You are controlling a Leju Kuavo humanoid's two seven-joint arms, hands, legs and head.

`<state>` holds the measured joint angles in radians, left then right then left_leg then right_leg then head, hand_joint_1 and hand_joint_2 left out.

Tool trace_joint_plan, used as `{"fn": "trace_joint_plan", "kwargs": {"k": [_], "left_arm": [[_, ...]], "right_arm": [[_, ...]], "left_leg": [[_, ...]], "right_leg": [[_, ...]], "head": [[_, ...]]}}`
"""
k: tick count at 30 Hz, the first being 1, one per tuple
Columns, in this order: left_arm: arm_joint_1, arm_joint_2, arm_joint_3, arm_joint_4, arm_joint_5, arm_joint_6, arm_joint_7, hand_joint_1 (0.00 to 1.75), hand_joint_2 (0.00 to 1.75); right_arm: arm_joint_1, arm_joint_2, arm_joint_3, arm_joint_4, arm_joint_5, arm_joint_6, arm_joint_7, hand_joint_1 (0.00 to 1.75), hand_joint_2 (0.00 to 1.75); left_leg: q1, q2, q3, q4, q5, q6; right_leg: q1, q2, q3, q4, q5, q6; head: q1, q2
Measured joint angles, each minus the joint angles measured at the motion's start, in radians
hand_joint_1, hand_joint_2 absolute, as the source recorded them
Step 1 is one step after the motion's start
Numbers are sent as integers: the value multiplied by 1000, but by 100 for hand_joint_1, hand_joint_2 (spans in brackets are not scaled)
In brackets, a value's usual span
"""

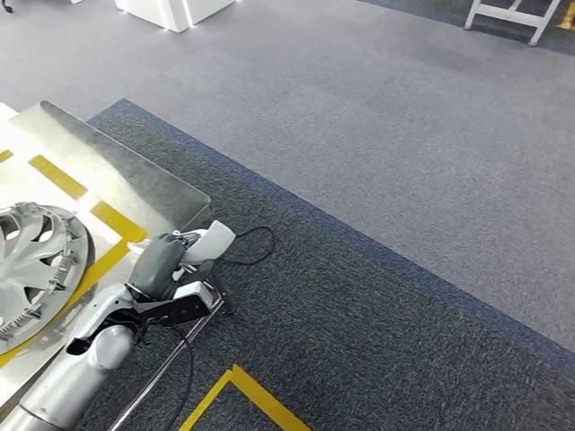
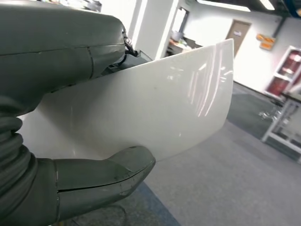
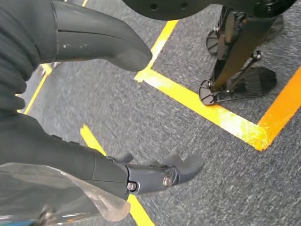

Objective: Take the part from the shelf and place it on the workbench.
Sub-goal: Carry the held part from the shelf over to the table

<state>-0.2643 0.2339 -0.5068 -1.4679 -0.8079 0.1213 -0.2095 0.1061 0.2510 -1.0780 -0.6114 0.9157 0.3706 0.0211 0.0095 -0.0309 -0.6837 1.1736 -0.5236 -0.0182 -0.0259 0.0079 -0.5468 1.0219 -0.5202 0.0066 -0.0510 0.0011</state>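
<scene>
The part (image 1: 216, 241) is a glossy white curved panel. My left hand (image 1: 157, 265) holds it just past the near corner of the workbench (image 1: 136, 180), a metal top marked with yellow tape. Up close, the part (image 2: 160, 99) sits between the thumb (image 2: 103, 176) and the fingers (image 2: 64, 47) of that hand, its free end sticking out over the carpet. My right hand (image 3: 53, 150) hangs over the floor. Its thumb (image 3: 103, 40) and fingers (image 3: 156, 175) are apart, with nothing between them.
A silver hubcap (image 1: 34, 260) lies on the workbench's left side. A black cable (image 1: 252, 244) loops on the dark carpet beside the bench corner. Yellow floor tape (image 1: 247, 391) runs below. A white frame (image 1: 512, 18) and a white block (image 1: 172, 11) stand far off.
</scene>
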Motion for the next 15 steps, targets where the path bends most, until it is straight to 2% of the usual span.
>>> {"fn": "trace_joint_plan", "kwargs": {"k": [1,2,3,4,5,7,8,9,11,12,13,15], "left_arm": [[0,-1,0,0,0,0,0,175,175],[2,-1,0,0,0,0,0,175,175],[4,-1,0,0,0,0,0,175,175],[6,-1,0,0,0,0,0,175,175],[6,-1,0,0,0,0,0,175,175],[3,-1,0,0,0,0,0,175,175],[1,-1,0,0,0,0,0,175,175],[-1,-1,1,0,0,0,0,175,175],[-1,0,2,0,0,0,0,175,175],[0,0,2,0,0,0,0,175,175],[-1,0,2,0,0,0,0,175,175],[-2,-2,2,0,0,0,0,175,175]], "right_arm": [[1,0,0,0,0,0,0,0,175],[2,0,0,0,0,0,0,0,175],[2,0,0,0,0,1,0,0,175],[1,0,0,0,0,1,0,0,175],[0,0,0,0,0,1,0,0,175],[-1,1,0,0,0,1,0,0,175],[-1,1,1,0,0,1,0,0,175],[-1,2,1,0,0,1,0,0,175],[-3,2,1,0,0,1,0,0,175],[-4,2,1,0,0,1,0,0,175],[-6,2,1,0,0,1,0,0,175],[-6,2,1,0,0,1,0,0,175]], "left_leg": [[1,12,-31,64,-26,-2],[1,16,-55,111,-39,-3],[1,18,-63,128,-34,-2],[1,20,-53,107,-13,1],[-1,28,-26,53,22,7],[-15,76,37,-70,70,26],[-23,98,57,-110,77,35],[-30,110,64,-128,73,41],[-30,92,67,-141,73,48],[-27,80,70,-149,75,51],[-22,68,74,-157,79,55],[-15,47,79,-166,83,60]], "right_leg": [[2,-14,2,0,-2,-4],[4,-27,3,0,-5,-6],[6,-41,5,0,-7,-7],[8,-53,8,0,-10,-7],[9,-65,13,0,-13,-7],[14,-87,21,0,-21,-2],[16,-98,23,0,-24,2],[18,-109,25,-1,-26,7],[19,-130,30,-5,-31,18],[18,-119,32,-3,-37,23],[16,-96,26,12,-49,27],[13,-34,-21,108,-97,34]], "head": [[-1,0],[-1,0],[-1,0],[-2,0],[-2,0],[-1,0],[-1,0],[0,0],[-1,0],[0,0],[2,0],[6,0]]}}
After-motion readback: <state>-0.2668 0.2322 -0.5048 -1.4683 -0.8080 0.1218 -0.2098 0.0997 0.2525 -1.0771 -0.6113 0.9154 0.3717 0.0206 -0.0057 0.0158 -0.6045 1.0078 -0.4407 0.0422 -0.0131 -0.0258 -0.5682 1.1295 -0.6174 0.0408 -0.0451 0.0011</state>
